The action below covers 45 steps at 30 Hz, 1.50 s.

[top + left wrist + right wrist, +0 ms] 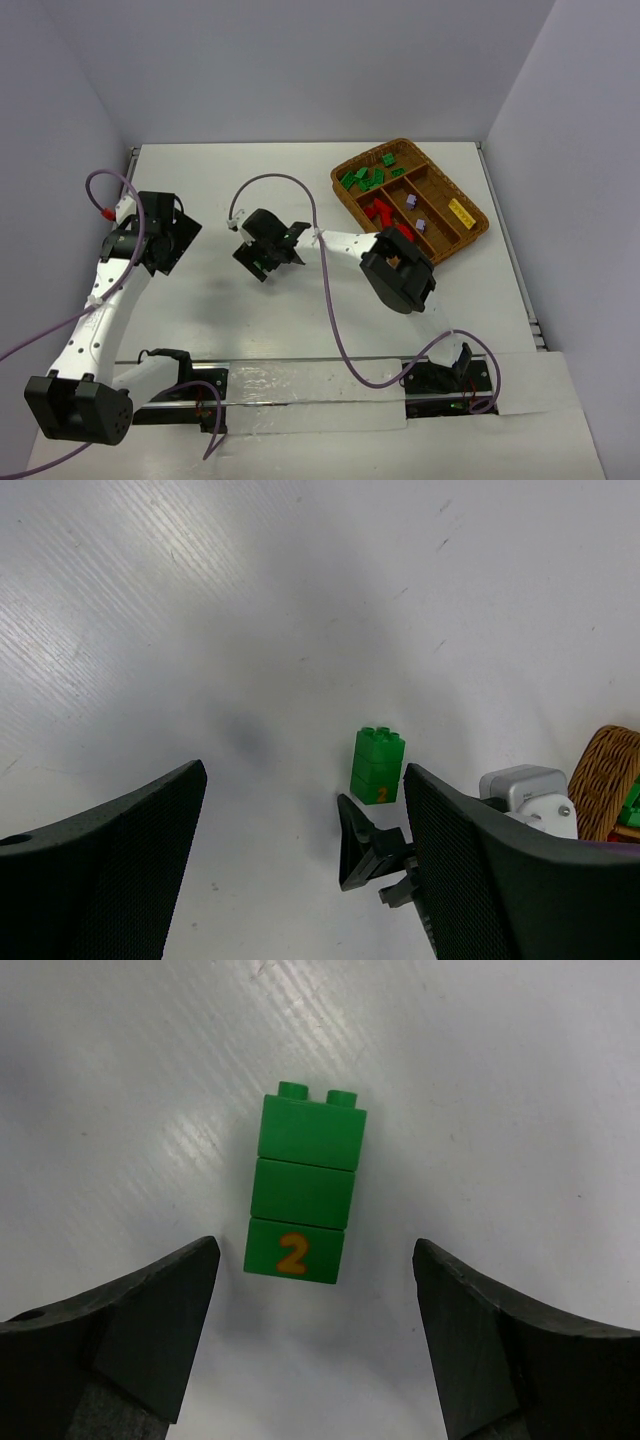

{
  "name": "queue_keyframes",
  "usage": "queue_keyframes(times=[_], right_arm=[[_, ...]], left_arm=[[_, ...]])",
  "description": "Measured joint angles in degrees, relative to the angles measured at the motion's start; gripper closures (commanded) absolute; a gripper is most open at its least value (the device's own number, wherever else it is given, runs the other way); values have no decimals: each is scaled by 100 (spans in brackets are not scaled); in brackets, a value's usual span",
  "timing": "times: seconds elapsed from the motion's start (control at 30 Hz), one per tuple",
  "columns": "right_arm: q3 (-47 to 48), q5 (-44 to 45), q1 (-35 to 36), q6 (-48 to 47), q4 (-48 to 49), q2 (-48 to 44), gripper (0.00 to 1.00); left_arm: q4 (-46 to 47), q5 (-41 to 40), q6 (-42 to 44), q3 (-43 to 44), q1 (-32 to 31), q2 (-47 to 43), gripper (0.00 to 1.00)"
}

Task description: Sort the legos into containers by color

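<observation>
Right wrist view is showing the right pincer [315,1260], spread, hovering over a green lego [303,1185] lying between its jaws, long axis pointing ahead.

The left arm [88,335] and right arm [345,243] were built of smooth white tubular links joined by chunky black joint housings. Thin lilac cables [330,320] ran along each, and the left one carried a small red plug [105,212]. The left claw [305,780] and right claw [315,1250] each had two broad matte black fingers [100,870], the left pair finely mesh-textured. Both arms had boxy black bases [78,408].
</observation>
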Motion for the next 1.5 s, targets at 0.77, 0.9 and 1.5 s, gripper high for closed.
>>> queue_keyframes(times=[0.77,0.9,1.5], right_arm=[[15,129,114,-6,42,19,83],[-296,104,111,1,235,-162,89],[-1930,99,173,-6,1426,-1588,91]], left_arm=[[171,318,225,-109,24,258,12],[361,910,440,-141,24,868,12],[1934,4085,85,-328,24,2718,12]])
